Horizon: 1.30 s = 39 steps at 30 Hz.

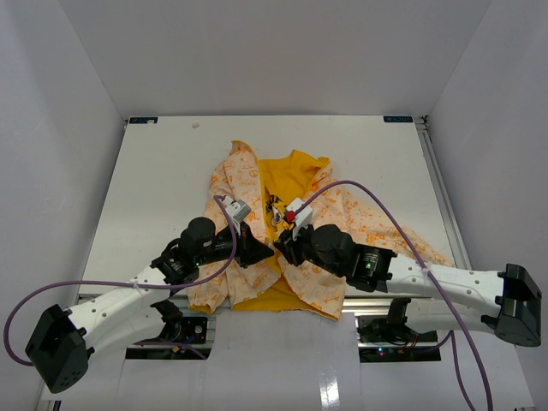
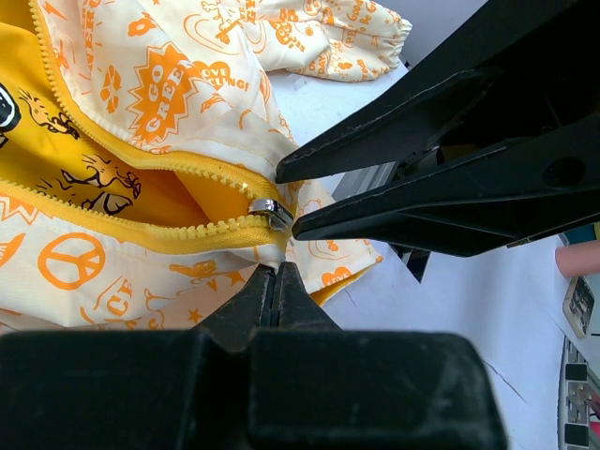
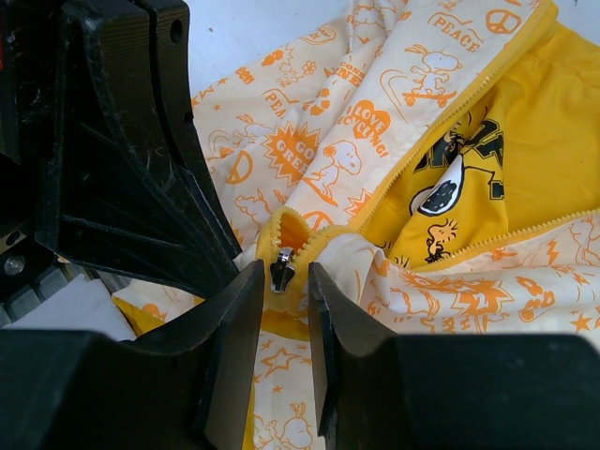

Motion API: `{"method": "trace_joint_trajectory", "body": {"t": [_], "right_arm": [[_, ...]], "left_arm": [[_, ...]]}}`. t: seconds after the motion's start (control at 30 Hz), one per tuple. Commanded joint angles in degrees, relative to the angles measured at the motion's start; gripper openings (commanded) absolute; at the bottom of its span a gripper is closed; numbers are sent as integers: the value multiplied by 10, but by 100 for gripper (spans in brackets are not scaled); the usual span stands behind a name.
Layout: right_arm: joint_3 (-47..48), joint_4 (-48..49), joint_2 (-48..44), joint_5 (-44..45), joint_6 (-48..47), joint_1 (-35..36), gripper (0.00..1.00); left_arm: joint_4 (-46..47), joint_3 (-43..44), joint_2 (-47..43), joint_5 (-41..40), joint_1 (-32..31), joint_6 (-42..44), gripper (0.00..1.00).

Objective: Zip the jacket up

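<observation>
The jacket lies open on the white table, cream with orange print and a yellow lining. Its yellow zipper is joined only at the bottom hem, where the silver slider sits. My left gripper is shut, its tips pinching the hem fabric just below the slider. My right gripper stands narrowly open with the slider between its two fingers, which do not touch it. In the top view both grippers meet at the hem, the left beside the right.
Purple cables loop over both arms and across the jacket's right side. A sleeve spreads to the right, near the right arm. White walls enclose the table on three sides. The metal rail marks the near edge.
</observation>
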Motion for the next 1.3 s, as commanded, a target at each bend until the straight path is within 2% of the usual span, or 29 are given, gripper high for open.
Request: {"method": "trace_joint_trajectory", "body": {"t": [0.0, 0.23, 0.4, 0.97, 1.0, 1.13, 1.27], "right_arm": [[29, 33, 4, 15, -13, 9, 32], [39, 26, 17, 35, -15, 17, 31], [47, 19, 25, 51, -14, 23, 27], [64, -15, 51, 110, -7, 49, 27], [65, -17, 53, 115, -6, 49, 25], [64, -13, 53, 132, -2, 50, 10], [64, -9, 51, 139, -4, 50, 8]], "left_arm": [[9, -2, -4, 5, -3, -1, 0], [10, -1, -5, 8, -2, -2, 0], [11, -1, -6, 10, -3, -3, 0], [2, 3, -12, 8, -3, -3, 0], [2, 3, -12, 8, -2, -3, 0], [2, 5, -10, 10, -3, -4, 0], [6, 5, -10, 15, -3, -6, 0]]}}
